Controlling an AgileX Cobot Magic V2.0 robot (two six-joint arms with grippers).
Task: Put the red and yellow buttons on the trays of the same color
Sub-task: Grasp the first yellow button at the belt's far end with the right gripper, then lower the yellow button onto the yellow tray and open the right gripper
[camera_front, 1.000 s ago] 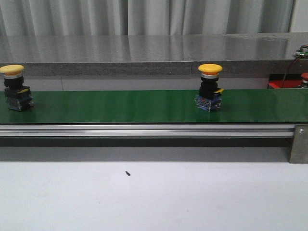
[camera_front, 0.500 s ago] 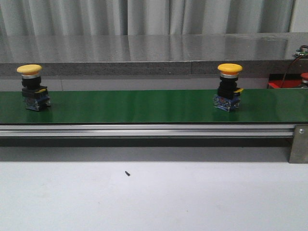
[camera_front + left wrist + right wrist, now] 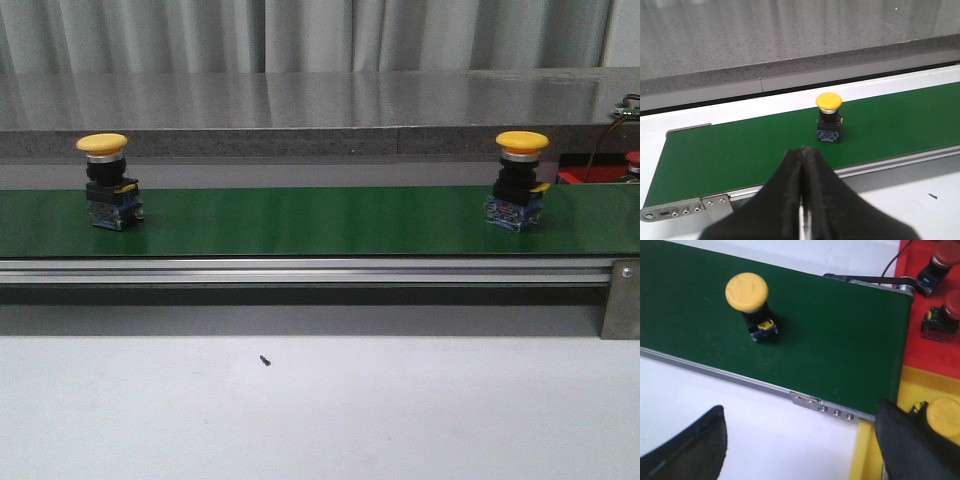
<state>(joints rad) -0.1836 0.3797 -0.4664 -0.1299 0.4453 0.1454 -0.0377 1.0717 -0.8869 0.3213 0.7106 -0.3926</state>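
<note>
Left end effector [image 3: 801, 200] closed, empty, aimed at yellow button [image 3: 829, 119] on belt [image 3: 740, 150]. Right end effector [image 3: 800, 440] spread wide above belt edge, empty.

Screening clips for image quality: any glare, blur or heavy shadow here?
Front view: streaky reflections on the grey counter; both yellow buttons fairly crisp. Left wrist view: near fingers soft, belt evenly lit. Right wrist view: fingers blurred, short shadow beside the button.
</note>
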